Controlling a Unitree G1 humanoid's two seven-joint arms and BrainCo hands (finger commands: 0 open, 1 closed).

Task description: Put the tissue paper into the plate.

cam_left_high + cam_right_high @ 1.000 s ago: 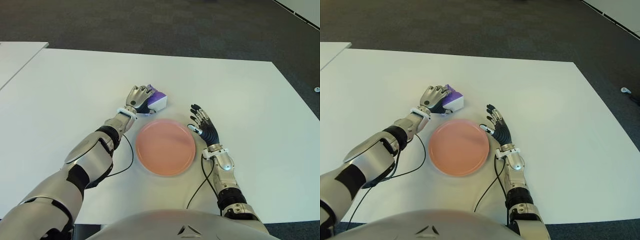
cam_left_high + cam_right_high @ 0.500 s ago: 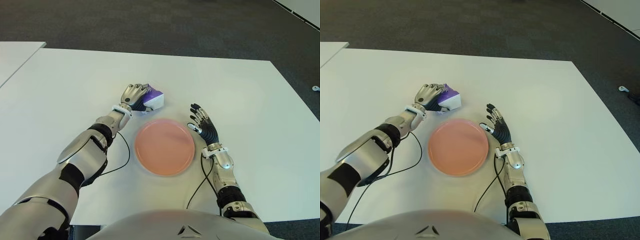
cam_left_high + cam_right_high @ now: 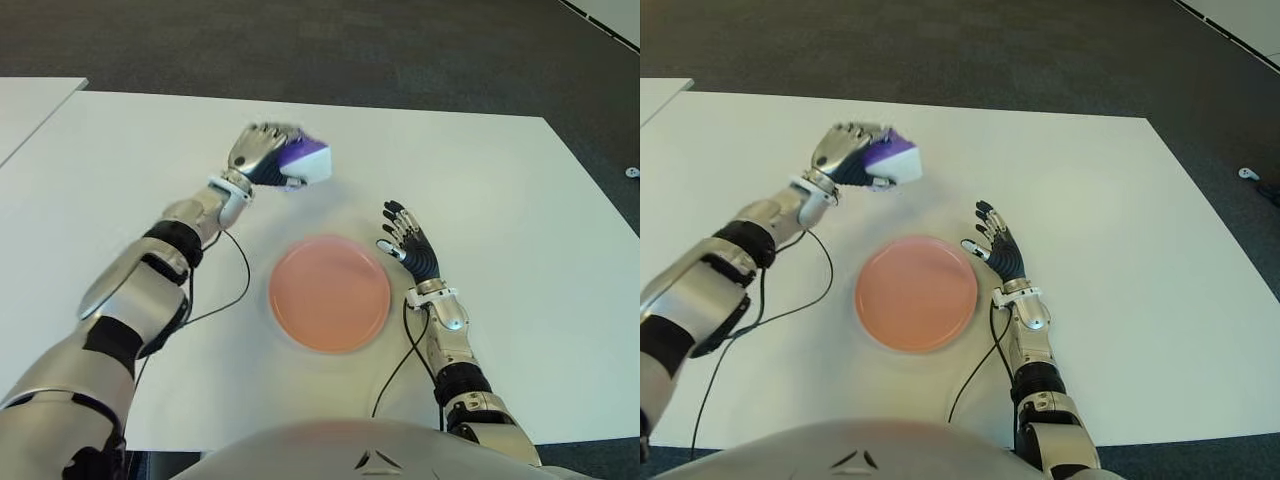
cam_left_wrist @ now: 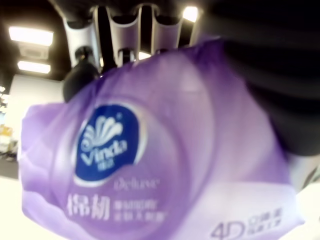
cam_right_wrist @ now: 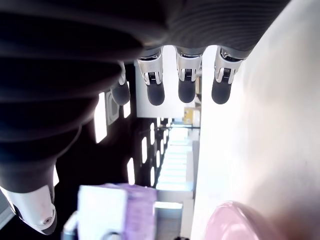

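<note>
- In the left eye view, your left hand (image 3: 262, 152) has its fingers clamped over the tissue paper (image 3: 303, 164), a purple and white pack. The pack appears to be carried clear of the table (image 3: 520, 190), out toward the far edge and beyond the plate (image 3: 330, 293). I judge that height is there so the pack can pass over the plate's rim instead of pushing against it.
- The pink plate lies flat near the middle of the table, closer to the near edge, with nothing in it, so the placing is not yet done.
- Your right hand (image 3: 410, 250) shows just beside the plate on its right side, fingers spread and holding nothing. It looks to be kept out of the way, leaving the plate free for the drop.
- The right eye view gives you the same layout from a slightly shifted spot; the gap between pack and plate reads a little more clearly there.
- The left wrist view adds what the eye views cannot: the pack's printed face fills the picture, with fingers (image 4: 125, 35) wrapped over its edge, so the grip looks firm.
- The right wrist view confirms the right hand's fingers are straight and apart, and it also catches the pack and a sliver of the plate farther off.
- Your next move calls for bringing the pack back over the plate before letting go.
</note>
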